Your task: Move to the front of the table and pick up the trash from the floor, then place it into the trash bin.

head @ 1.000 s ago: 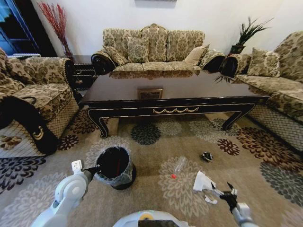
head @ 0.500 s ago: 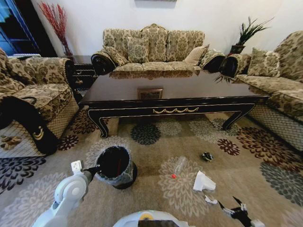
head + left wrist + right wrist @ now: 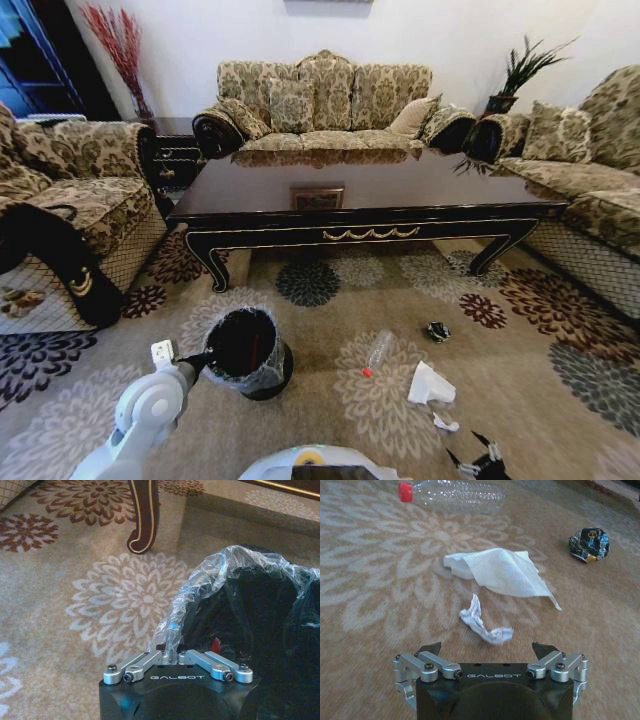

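Observation:
The trash lies on the carpet in front of the dark table [image 3: 420, 190]: a clear bottle with a red cap [image 3: 378, 351] [image 3: 452, 495], a white paper piece [image 3: 430, 385] [image 3: 500, 572], a small twisted paper scrap [image 3: 443, 423] [image 3: 482, 625] and a dark wad [image 3: 436, 331] [image 3: 588, 544]. My right gripper [image 3: 478, 462] [image 3: 487, 649] hovers open just short of the scrap, holding nothing. The black trash bin [image 3: 262, 375] [image 3: 260, 620] stands to the left. My left gripper [image 3: 195, 357] [image 3: 170, 655] is shut on the clear liner at its rim.
Patterned sofas ring the table: one on the left [image 3: 70, 200], one behind [image 3: 325, 100], one on the right [image 3: 590, 170]. A curved table leg [image 3: 145, 515] stands close to the bin. Open carpet [image 3: 330, 400] lies between bin and trash.
My right gripper has drawn back toward me from the white paper, which stays on the floor. The left gripper keeps its hold on the bin liner.

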Controlling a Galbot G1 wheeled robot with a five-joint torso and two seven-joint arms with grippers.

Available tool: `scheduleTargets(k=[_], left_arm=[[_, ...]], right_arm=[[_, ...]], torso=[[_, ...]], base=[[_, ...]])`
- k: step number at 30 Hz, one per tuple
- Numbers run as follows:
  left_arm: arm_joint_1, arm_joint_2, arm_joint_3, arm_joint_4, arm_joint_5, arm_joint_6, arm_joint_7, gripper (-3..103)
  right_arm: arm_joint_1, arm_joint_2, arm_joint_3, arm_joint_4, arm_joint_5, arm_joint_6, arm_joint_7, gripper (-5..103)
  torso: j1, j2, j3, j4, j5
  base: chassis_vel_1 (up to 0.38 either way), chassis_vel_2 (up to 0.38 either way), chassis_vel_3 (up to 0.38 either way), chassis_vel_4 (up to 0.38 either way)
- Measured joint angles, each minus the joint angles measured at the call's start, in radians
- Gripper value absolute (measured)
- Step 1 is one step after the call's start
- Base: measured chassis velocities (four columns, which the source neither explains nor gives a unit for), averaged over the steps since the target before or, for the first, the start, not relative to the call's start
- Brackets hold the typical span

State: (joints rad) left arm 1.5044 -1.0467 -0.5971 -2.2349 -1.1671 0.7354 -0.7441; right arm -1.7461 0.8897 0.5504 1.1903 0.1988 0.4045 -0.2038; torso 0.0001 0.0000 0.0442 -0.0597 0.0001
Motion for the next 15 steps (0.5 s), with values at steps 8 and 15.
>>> scheduleTargets(k=[8, 15], left_arm=[[0.0, 0.007, 0.005, 0.001, -0.001, 0.0, 0.0, 3], [-0.007, 0.01, 0.022, 0.001, -0.001, 0.0, -0.008, 3]], right_arm=[[0.038, -0.009, -0.03, -0.038, -0.004, 0.0, -0.002, 99], [0.072, -0.019, -0.033, -0.046, 0.022, -0.004, -0.004, 99]], torso=[[0.0, 0.0, 0.0, -0.0006, -0.0002], [0.0, 0.0, 0.0, -0.0003, -0.0001]], base=[[0.0, 0.0, 0.0, 0.0], [0.0, 0.0, 0.0, 0.0]])
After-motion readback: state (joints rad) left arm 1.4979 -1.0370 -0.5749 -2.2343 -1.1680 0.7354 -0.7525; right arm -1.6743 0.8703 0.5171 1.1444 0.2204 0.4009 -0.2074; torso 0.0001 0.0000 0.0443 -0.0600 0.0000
